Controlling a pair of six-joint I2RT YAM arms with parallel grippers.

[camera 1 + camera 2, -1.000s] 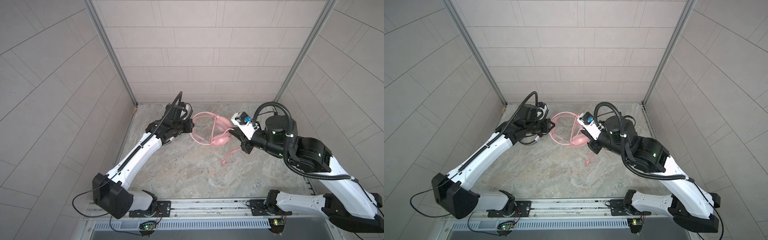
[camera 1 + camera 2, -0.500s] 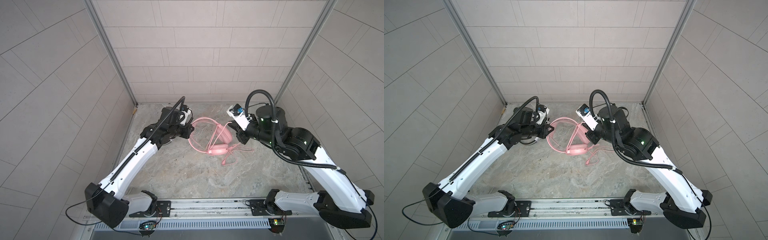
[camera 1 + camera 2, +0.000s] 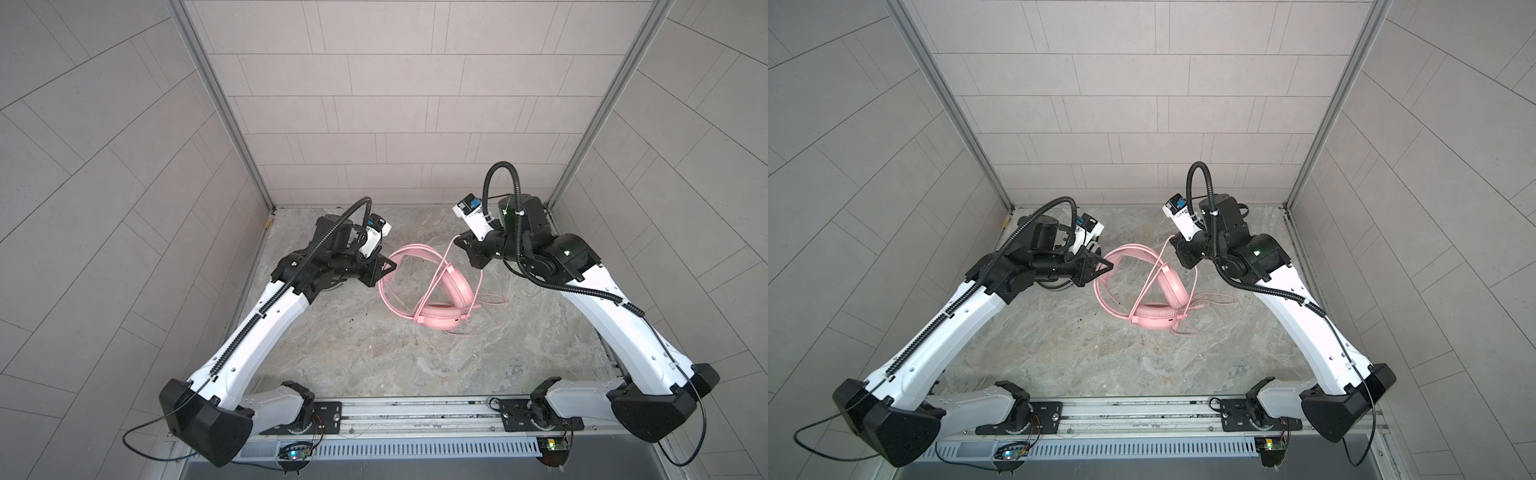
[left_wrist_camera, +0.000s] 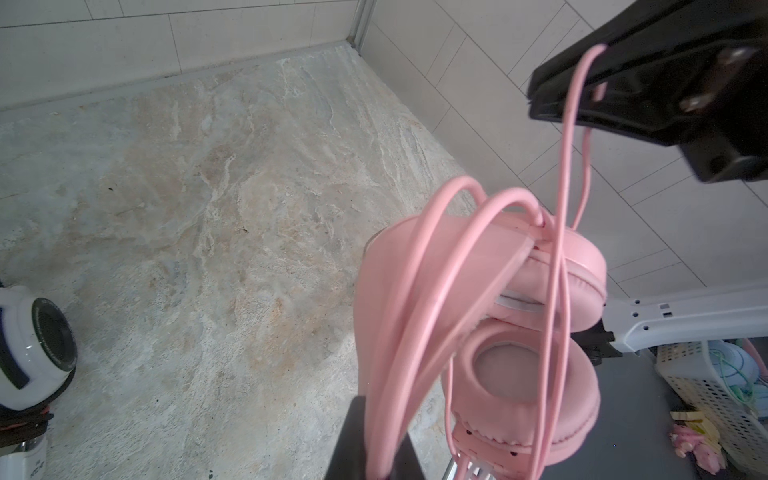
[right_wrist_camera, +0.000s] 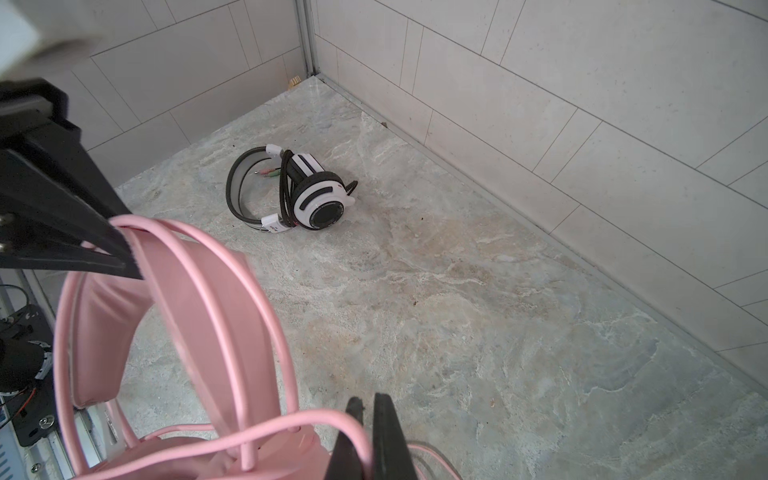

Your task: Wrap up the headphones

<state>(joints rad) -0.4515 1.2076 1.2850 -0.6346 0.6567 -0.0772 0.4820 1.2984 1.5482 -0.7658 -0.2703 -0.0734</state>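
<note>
The pink headphones (image 3: 440,316) (image 3: 1154,318) hang at mid floor, ear cups low and close together. My left gripper (image 3: 392,266) (image 3: 1111,264) (image 4: 376,453) is shut on the headphones' pink headband (image 5: 199,299). My right gripper (image 3: 457,242) (image 3: 1172,241) (image 5: 368,440) is shut on their pink cable (image 3: 436,274), which runs from the jaws down across the band and ear cups (image 4: 523,361). More cable trails on the floor (image 3: 490,297) to the right. The white-and-black headphones (image 5: 291,195) (image 4: 33,353) lie on the floor under my left arm, black cable wound round them.
Tiled walls close in the marble floor (image 3: 374,353) on three sides. A metal rail (image 3: 415,415) with both arm bases runs along the front edge. A white slatted basket (image 4: 706,382) of oddments stands outside the cell.
My right gripper has drawn the pink cable up and back toward the far wall. The pink ear cups have swung toward the front. My left gripper has kept its hold on the headband.
</note>
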